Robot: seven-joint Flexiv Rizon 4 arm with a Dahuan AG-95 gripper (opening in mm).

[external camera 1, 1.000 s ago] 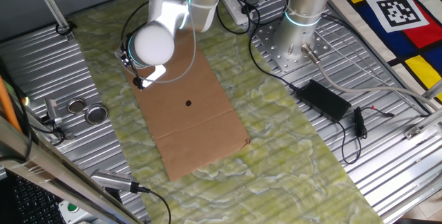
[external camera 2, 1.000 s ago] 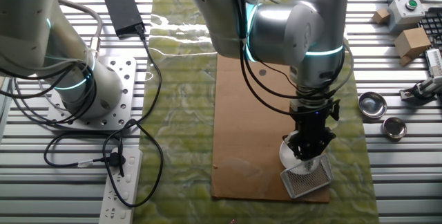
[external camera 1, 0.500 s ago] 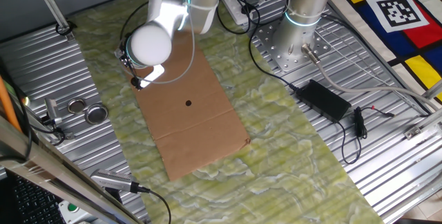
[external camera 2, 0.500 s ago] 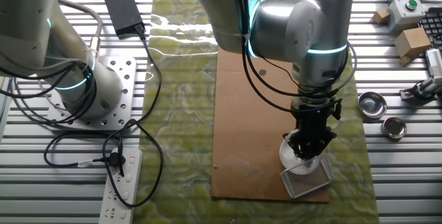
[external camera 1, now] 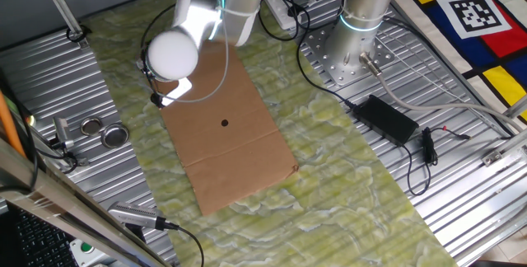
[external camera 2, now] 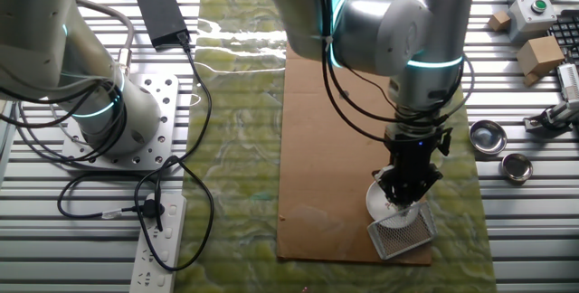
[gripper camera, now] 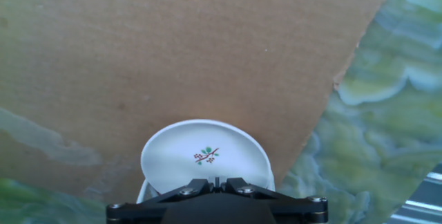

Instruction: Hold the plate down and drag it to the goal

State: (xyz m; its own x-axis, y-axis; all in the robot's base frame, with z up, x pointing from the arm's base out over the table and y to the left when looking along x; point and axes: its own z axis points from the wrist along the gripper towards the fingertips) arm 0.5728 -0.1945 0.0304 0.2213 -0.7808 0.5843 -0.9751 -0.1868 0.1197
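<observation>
The plate (gripper camera: 204, 156) is a small white disc with a tiny flower sprig, lying on the brown cardboard sheet (gripper camera: 173, 51) near its corner. My gripper (gripper camera: 215, 181) is shut, its fingertips together and resting on the plate's near rim. In the other fixed view the gripper (external camera 2: 404, 203) stands tilted on the plate (external camera 2: 374, 201), and the goal (external camera 2: 402, 233), a silvery wire-mesh rack, sits right beside the plate at the cardboard's edge. In one fixed view the arm's white elbow (external camera 1: 173, 53) hides the gripper and most of the plate.
Two silvery lids (external camera 2: 487, 136) (external camera 2: 517, 167) lie on the metal ribs beside the cardboard. A black dot (external camera 1: 225, 122) marks the sheet's middle. A second arm's base (external camera 2: 118, 121), a power adapter (external camera 2: 161, 8), cables and a power strip (external camera 2: 158, 243) lie further off.
The arm's elbow and upper links have shifted slightly sideways. The gripper tip and the plate have barely moved.
</observation>
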